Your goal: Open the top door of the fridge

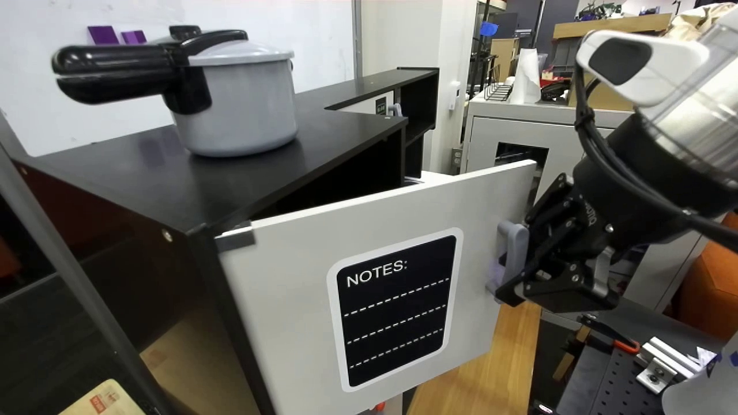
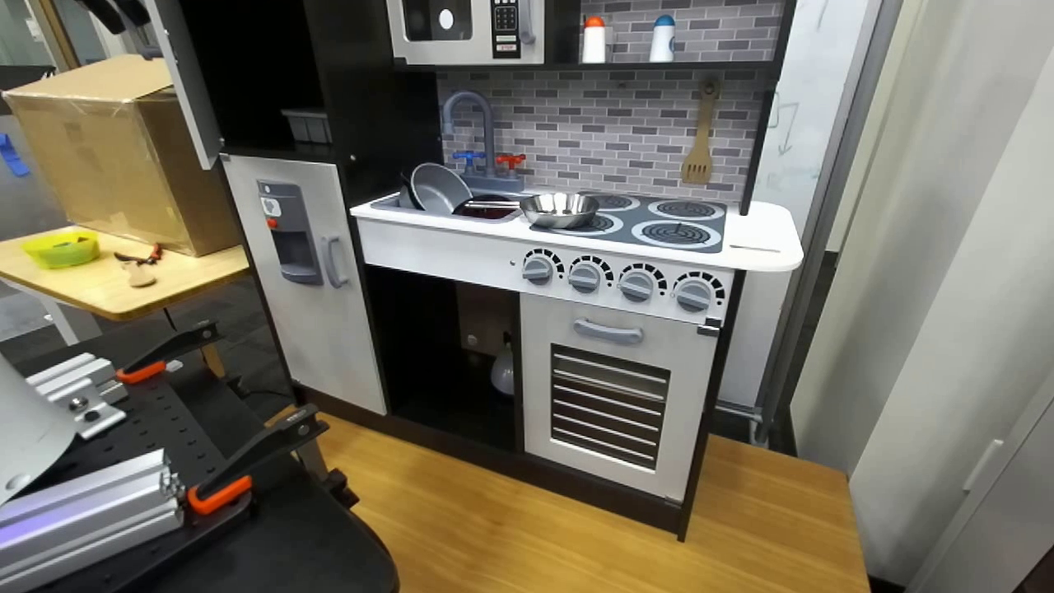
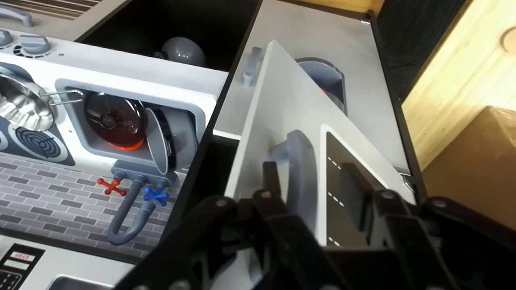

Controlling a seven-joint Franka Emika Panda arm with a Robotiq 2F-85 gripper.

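The gripper stood spread, its fingers on either side of the grey handle; contact could not be told. Directly behind that handle was the top door, white, ajar, its black lined "NOTES" rectangle near the handle, its far edge hinged on the black-topped fridge.

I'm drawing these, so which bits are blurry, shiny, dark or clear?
In the wrist view, the black, jointed gripper looks blurry, and the round, silvery metal pan glints; in an exterior view, the open, black lower compartment is mostly dark inside; in an exterior view, white lettering on the white, squarish top door is clear.
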